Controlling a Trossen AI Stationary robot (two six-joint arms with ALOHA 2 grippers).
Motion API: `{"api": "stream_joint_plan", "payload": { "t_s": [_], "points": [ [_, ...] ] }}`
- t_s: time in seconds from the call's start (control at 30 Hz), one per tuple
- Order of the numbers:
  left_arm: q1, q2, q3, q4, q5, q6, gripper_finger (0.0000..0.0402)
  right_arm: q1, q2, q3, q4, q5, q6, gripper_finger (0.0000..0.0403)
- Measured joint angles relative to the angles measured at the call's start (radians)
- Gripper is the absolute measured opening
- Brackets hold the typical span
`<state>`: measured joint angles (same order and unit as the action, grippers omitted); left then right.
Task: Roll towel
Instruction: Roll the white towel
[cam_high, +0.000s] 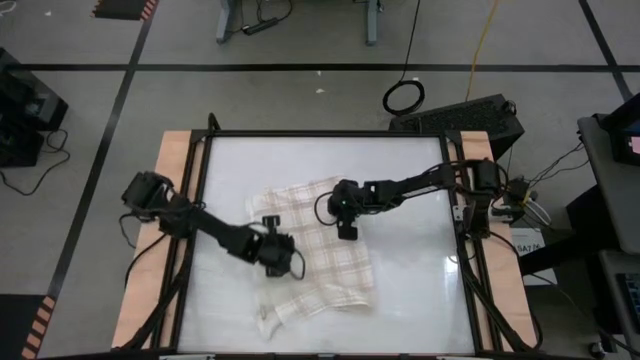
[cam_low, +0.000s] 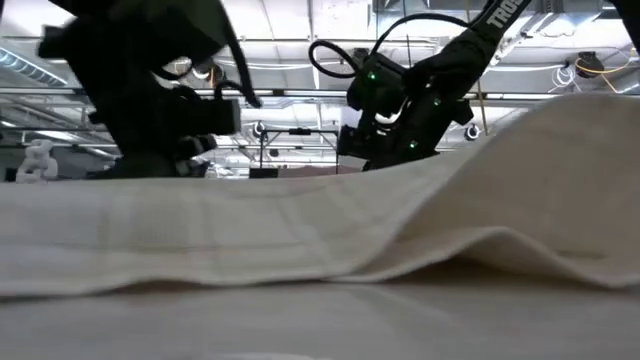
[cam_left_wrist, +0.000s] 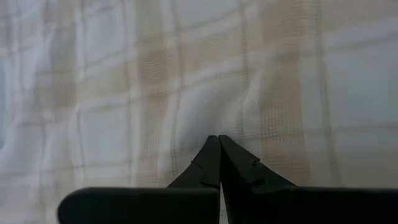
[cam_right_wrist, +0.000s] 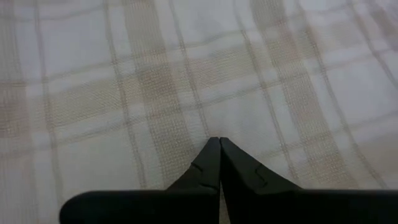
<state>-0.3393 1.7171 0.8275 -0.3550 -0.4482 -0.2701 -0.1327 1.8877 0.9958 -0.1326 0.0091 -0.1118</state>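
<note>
One table (cam_high: 420, 290), white and glossy on top, framed by a dark rail with pale wooden boards down its two sides. On it lies one towel (cam_high: 325, 262), a thin cream cloth crossed by beige-brown plaid bands, soft and rumpled, spread roughly flat over the middle of the table, leaning toward the left and near edge. In the low view it rises in a gentle hump on one side, its hem lifted off the surface in a shallow wave. Two dark jointed arms are over it. The left gripper (cam_high: 273, 252) sits at the towel's left edge, and its wrist view has the two black fingers (cam_left_wrist: 208, 165) pressed together into a single point, tip down against the woven check. The right gripper (cam_high: 346, 222) is at the towel's far upper part, fingers (cam_right_wrist: 209, 163) likewise squeezed tight, tip meeting the fabric. Whether either pinches a fold of cloth, I cannot tell.
</note>
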Motion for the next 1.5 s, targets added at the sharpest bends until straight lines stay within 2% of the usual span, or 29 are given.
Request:
{"api": "stream_joint_plan", "payload": {
  "t_s": [0.2,0.33,0.53,0.6,0.73,0.8,0.93,1.03,1.1,1.2,1.33,1.5],
  "points": [
    [0.150,0.000,-0.016,0.106,0.004,0.176,0.0001,-0.070,0.000,-0.001,-0.048,0.080,-0.046,0.0000],
    [0.233,-0.004,-0.017,0.131,0.007,0.237,0.0001,-0.133,-0.011,-0.002,-0.056,0.077,-0.065,0.0000],
    [0.252,-0.131,-0.016,0.069,0.011,0.251,0.0000,-0.170,-0.077,-0.011,-0.093,0.073,-0.088,0.0000],
    [0.228,-0.205,-0.012,0.070,0.034,0.250,0.0003,-0.169,-0.120,-0.011,-0.097,0.071,-0.087,0.0000],
    [0.155,-0.329,-0.012,0.067,0.164,0.178,0.0025,-0.136,-0.224,-0.007,-0.119,0.069,-0.045,0.0003],
    [0.093,-0.355,-0.017,0.050,0.220,0.172,0.0042,-0.102,-0.272,-0.007,-0.135,0.067,-0.017,0.0012],
    [-0.087,-0.351,-0.047,0.050,0.237,0.151,0.0088,-0.005,-0.355,-0.006,-0.143,0.065,0.077,0.0035],
    [-0.225,-0.313,-0.047,0.061,0.174,0.162,0.0126,0.090,-0.375,-0.006,-0.140,0.073,0.139,0.0049],
    [-0.310,-0.292,-0.047,0.071,0.088,0.183,0.0143,0.152,-0.378,-0.006,-0.112,0.094,0.168,0.0054],
    [-0.387,-0.242,-0.046,0.142,-0.029,0.246,0.0150,0.237,-0.373,-0.006,-0.073,0.156,0.200,0.0056],
    [-0.400,-0.148,-0.046,0.252,-0.041,0.345,0.0138,0.322,-0.368,-0.006,-0.013,0.202,0.228,0.0056],
    [-0.381,-0.052,-0.009,0.260,-0.054,0.469,0.0113,0.389,-0.368,-0.006,-0.001,0.244,0.252,0.0056]
  ]
}}
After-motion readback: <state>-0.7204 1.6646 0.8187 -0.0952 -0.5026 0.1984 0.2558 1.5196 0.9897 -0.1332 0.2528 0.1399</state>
